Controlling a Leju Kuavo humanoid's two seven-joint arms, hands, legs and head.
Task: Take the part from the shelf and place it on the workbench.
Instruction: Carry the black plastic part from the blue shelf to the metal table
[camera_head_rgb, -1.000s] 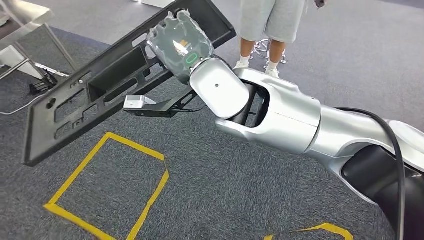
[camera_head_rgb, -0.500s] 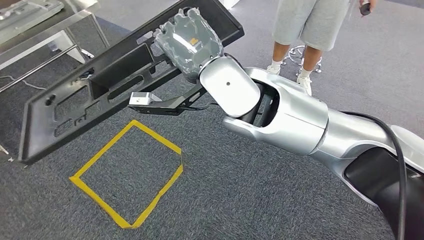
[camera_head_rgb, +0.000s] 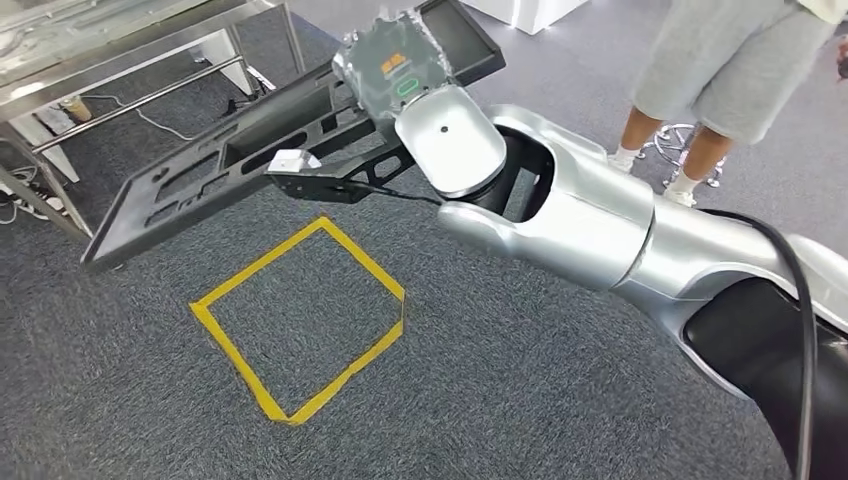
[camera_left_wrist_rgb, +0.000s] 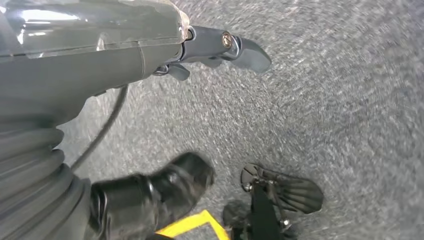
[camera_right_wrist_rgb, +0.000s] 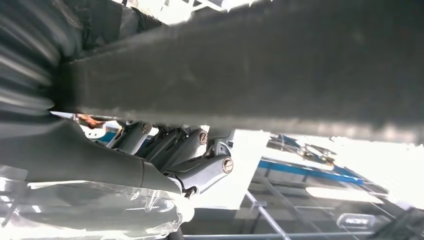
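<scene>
Head view: part (camera_head_rgb: 250, 160) in right robot hand (camera_head_rgb: 395, 75)

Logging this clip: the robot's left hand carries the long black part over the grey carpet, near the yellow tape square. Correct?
Not quite: the right hand holds the black part, as the head view shows. The rest stands: it is above the grey carpet, near the yellow tape square.
</scene>
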